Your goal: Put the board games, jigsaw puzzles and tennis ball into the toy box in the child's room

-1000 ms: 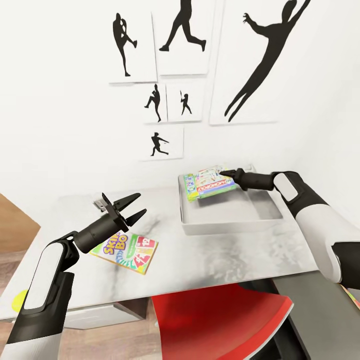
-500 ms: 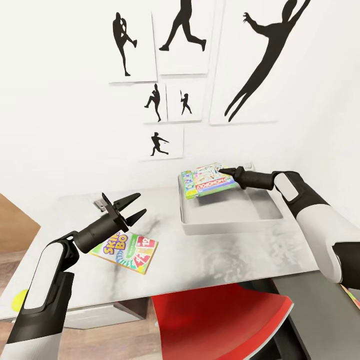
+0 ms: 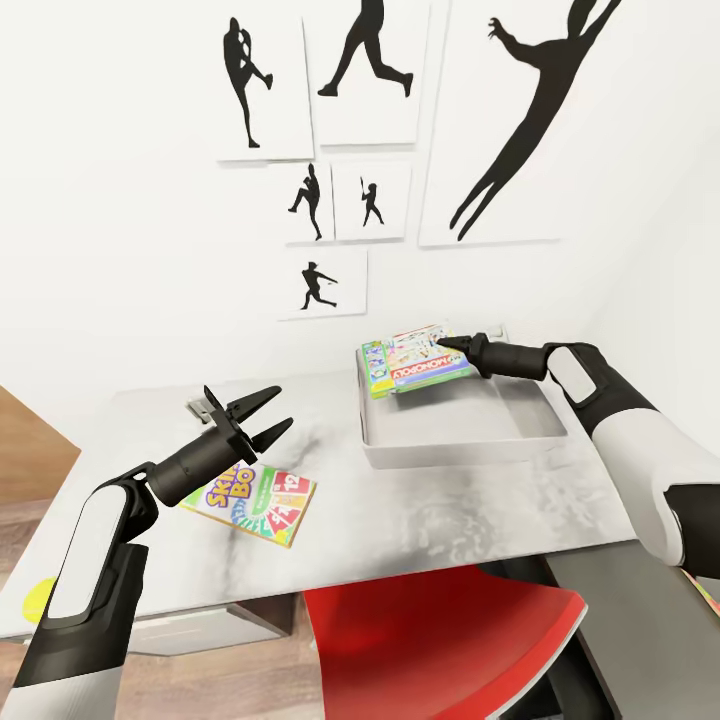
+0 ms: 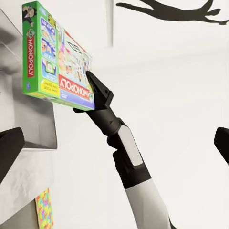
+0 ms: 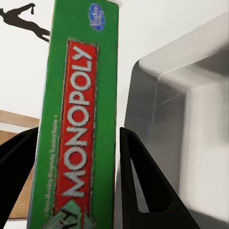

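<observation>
Right end effector [image 3: 447, 348]: clamped on the short edge of the Monopoly box [image 3: 415, 363], one finger on each face, holding it in the air over the far left part of the toy box [image 3: 462, 445].
Left end effector [image 3: 258, 417]: fingers spread wide with nothing between them, hanging above the worktop [image 3: 420, 520] over the far corner of the Skip-Bo box [image 3: 255, 497].
Worktop: pale grey-white top against the white wall with black silhouette pictures [image 3: 520, 115]; a red chair [image 3: 440, 640] is tucked under its near edge.
Toy box: light-grey shallow bin on the right half of the worktop; the floor of it that shows is bare.
Monopoly box: green-edged, roughly level, clear of the bin floor.
Skip-Bo box: yellow, green and red, lying flat on the worktop, left of the bin and well apart from it.
</observation>
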`<state>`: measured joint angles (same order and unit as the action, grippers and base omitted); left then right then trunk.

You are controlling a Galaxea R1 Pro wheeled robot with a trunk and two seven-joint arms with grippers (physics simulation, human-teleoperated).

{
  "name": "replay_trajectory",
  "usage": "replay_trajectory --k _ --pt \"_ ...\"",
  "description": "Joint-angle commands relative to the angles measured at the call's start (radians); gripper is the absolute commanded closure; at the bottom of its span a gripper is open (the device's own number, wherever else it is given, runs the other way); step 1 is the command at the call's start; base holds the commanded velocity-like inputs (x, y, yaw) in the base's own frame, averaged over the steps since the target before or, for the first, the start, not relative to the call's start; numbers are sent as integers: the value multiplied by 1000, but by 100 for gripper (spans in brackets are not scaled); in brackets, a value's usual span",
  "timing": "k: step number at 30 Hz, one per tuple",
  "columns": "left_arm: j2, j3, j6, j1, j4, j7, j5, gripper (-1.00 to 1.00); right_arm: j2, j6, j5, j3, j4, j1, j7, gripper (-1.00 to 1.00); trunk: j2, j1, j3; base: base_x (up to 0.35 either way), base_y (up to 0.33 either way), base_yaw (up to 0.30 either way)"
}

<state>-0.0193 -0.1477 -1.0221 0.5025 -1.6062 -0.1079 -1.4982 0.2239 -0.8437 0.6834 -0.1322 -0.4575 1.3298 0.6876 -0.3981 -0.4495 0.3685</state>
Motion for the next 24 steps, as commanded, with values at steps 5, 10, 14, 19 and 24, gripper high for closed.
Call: replay_trajectory --k 5,10,14,19,24 --pt "0 -1 -4 1 0 -10 10 -100 -1 0 2 -4 3 1 0 100 -2 0 9 0 0 0" --pt "0 -1 -4 1 0 -10 10 -100 -3 1 2 -3 5 2 -1 100 -2 0 16 0 0 0" --pt "0 -1 -4 1 0 -10 11 -100 -3 1 2 -2 6 2 -1 100 -2 0 23 0 0 0" --pt "0 -1 -4 2 0 -10 11 -100 -4 1 2 -2 7 2 -2 100 -2 0 31 0 0 0" --pt "-1 -1 -4 2 0 -9 11 -100 -4 2 2 -2 8 2 -3 100 -2 0 39 0 0 0"
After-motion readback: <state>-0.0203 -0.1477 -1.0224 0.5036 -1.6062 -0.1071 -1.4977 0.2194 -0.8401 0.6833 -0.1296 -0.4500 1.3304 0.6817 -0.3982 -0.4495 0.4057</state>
